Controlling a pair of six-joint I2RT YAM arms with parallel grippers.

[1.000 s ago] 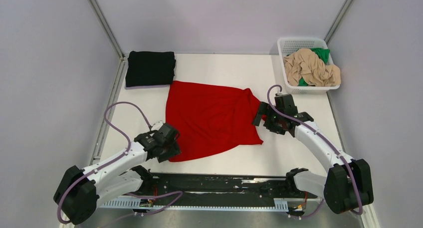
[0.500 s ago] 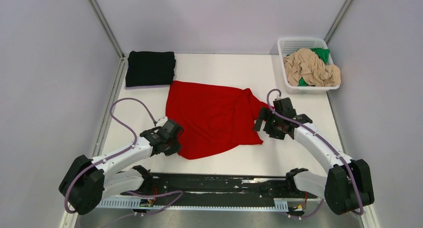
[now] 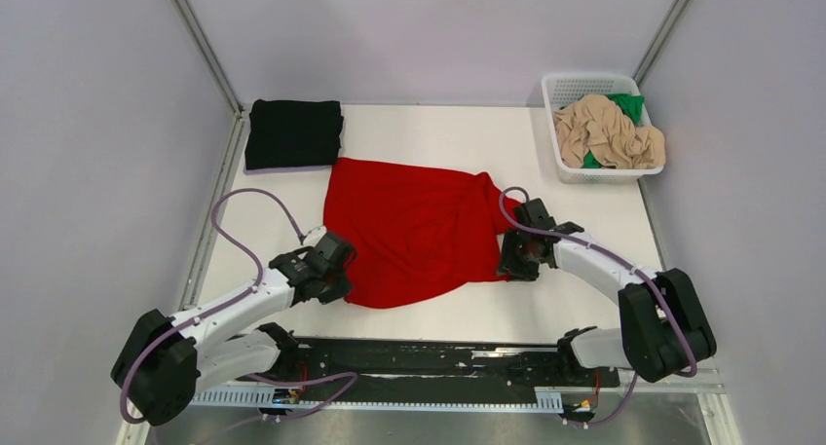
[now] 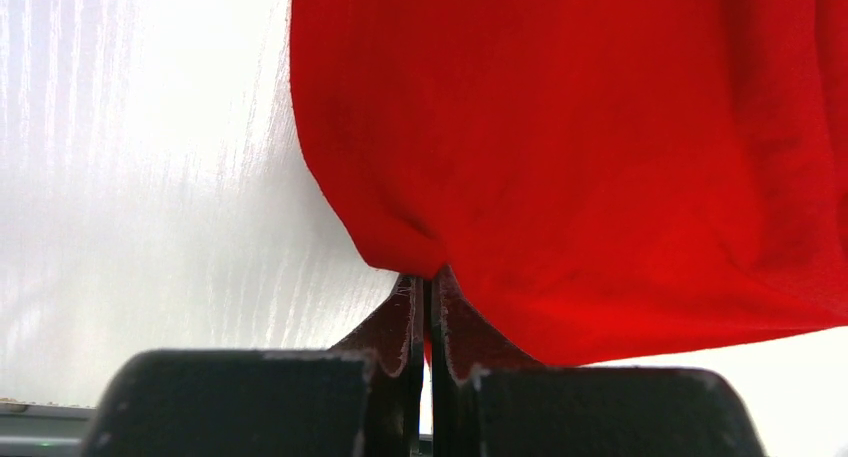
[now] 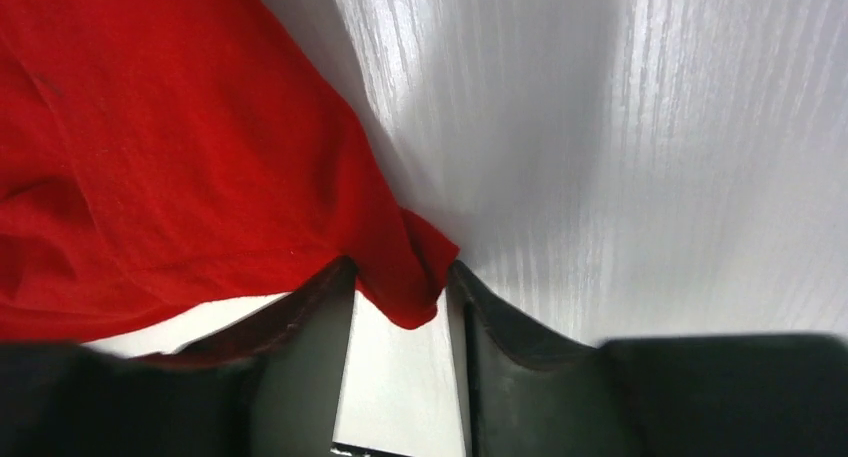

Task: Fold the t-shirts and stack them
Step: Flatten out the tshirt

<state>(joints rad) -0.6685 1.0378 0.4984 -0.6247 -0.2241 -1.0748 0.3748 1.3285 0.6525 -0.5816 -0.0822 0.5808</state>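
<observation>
The red t-shirt [image 3: 414,226] lies spread and wrinkled in the middle of the white table. My left gripper [image 3: 336,270] is at its near left corner, shut on the hem; the left wrist view shows the jaws [image 4: 428,277] pinched on a fold of red t-shirt [image 4: 600,157]. At the near right corner sits my right gripper [image 3: 508,260]. Its jaws [image 5: 400,282] stand partly apart with a corner of the red t-shirt [image 5: 150,177] between the fingers. A folded black t-shirt [image 3: 292,133] lies at the back left.
A white lattice basket [image 3: 584,78] at the back right holds a crumpled beige t-shirt [image 3: 609,133] over a green one [image 3: 628,105]. Grey walls close in the table on three sides. A black rail [image 3: 429,357] runs along the near edge between the arm bases.
The left gripper closed on the near left hem and pulled it slightly inward. The right gripper dropped toward the near right corner and its jaws narrowed around the cloth.
</observation>
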